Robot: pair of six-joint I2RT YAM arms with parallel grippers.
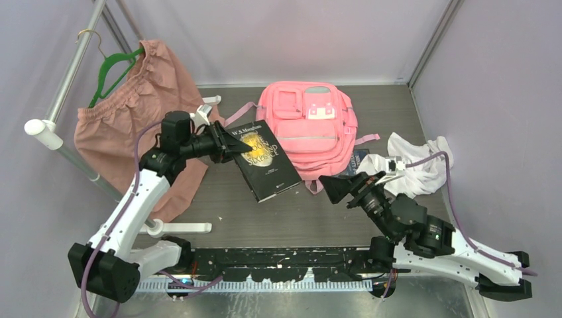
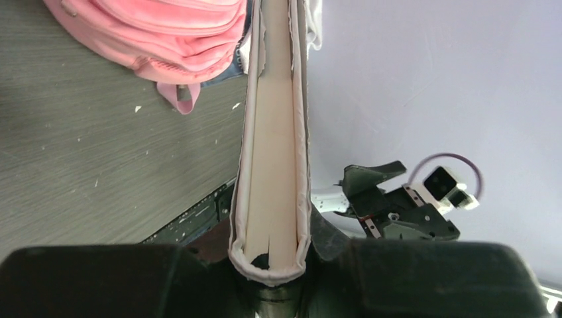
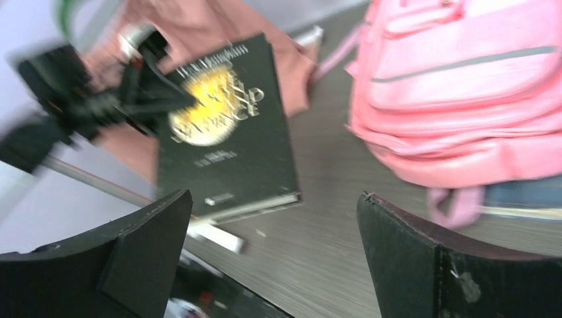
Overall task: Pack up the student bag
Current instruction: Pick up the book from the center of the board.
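Student bag [image 1: 311,126]: lies flat on the grey table [image 1: 278,212] at the upper centre of the top view, front pockets facing up, pink straps trailing out to both sides. Left pincer [image 1: 224,144]: sits just left of the bag's lower left corner, closed narrow on one end of a black book [image 1: 265,165]. Holds that book clear of the table, cover tilted up toward the camera, far corner overlapping the bag's left edge in the top view; cannot tell whether book and bag touch. Seen from the left wrist: pale page block running straight up the middle of the frame from between the dark fingers, bag in the upper left beyond it. Right pincer [image 1: 333,187]: sits just below the bag's lower edge, right of centre in the top view, spread wide with nothing between its fingers [image 3: 424,265]. Points up-left toward book and bag. Seen from the right wrist: bag in the upper right, book in the upper left, both beyond the fingers and apart from them. White cloth [image 1: 417,165]: crumpled right of the bag. Dusty-pink garment [image 1: 126,126]: hangs from a green hanger [image 1: 112,69] at the upper left.
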